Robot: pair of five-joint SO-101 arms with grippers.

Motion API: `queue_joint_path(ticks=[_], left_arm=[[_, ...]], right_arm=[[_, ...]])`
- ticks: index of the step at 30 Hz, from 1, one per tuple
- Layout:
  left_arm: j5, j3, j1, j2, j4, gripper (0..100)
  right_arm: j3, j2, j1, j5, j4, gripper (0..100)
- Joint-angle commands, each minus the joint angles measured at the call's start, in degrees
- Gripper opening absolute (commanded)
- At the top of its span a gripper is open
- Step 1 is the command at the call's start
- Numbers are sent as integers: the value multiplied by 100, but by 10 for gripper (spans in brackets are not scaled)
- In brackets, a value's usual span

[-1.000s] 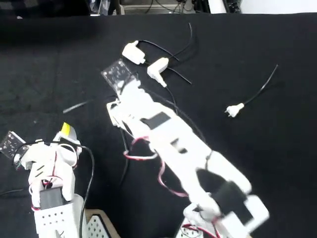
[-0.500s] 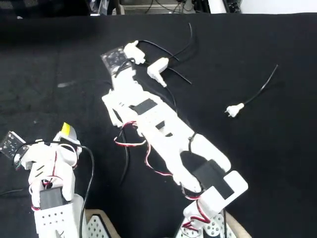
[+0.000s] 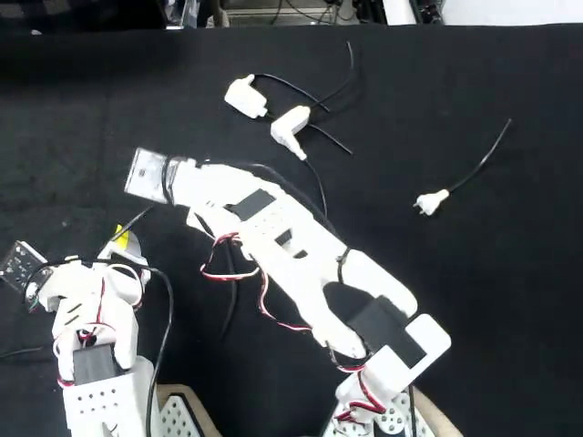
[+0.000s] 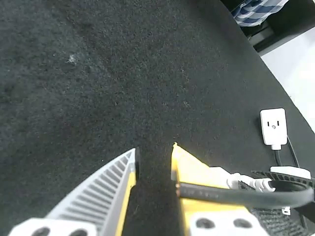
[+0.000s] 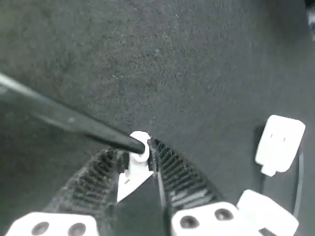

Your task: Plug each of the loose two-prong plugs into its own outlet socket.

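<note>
The right tool (image 5: 139,145) is clamped on a white plug (image 5: 139,153) with its cord (image 5: 74,123) trailing. It hangs over the surface (image 3: 474,300), off to one side of an outlet (image 3: 244,96) and a second outlet (image 3: 291,127). This looks like the carry step for the first plug. Next, the plug needs bringing to a socket, its prongs squared to the slots, then a straight push. The left tool (image 4: 154,150) is slightly parted and empty. A second plug (image 3: 432,201) lies loose, well apart.

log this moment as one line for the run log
right gripper: shut on held plug | left gripper: open, empty | second plug: loose on table | socket: empty
</note>
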Motion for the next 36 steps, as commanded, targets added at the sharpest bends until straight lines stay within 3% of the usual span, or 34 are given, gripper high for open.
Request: queue_joint_path(ticks=[1, 8, 16, 22, 27, 31, 36], left_arm=[[0, 84, -40, -53, -26, 130], [-9, 84, -40, -53, -35, 130], [-26, 101, 593, -53, -53, 130], [-26, 110, 945, -53, -53, 130], [0, 110, 1930, -53, -185, 130], [202, 110, 2905, -53, -712, 130], [466, 110, 3125, -53, -1310, 130]], right_arm=[[-356, -22, -79, 677, 141, 11], [-295, -66, -369, 1037, 167, 11], [-312, -1323, -185, -598, 343, 11], [-295, -2378, 88, -1371, 730, 11], [-127, -3152, -44, -1934, 1196, 11], [567, -3890, -316, -1934, 1204, 11], [1569, -4945, -782, -1978, 1213, 11]])
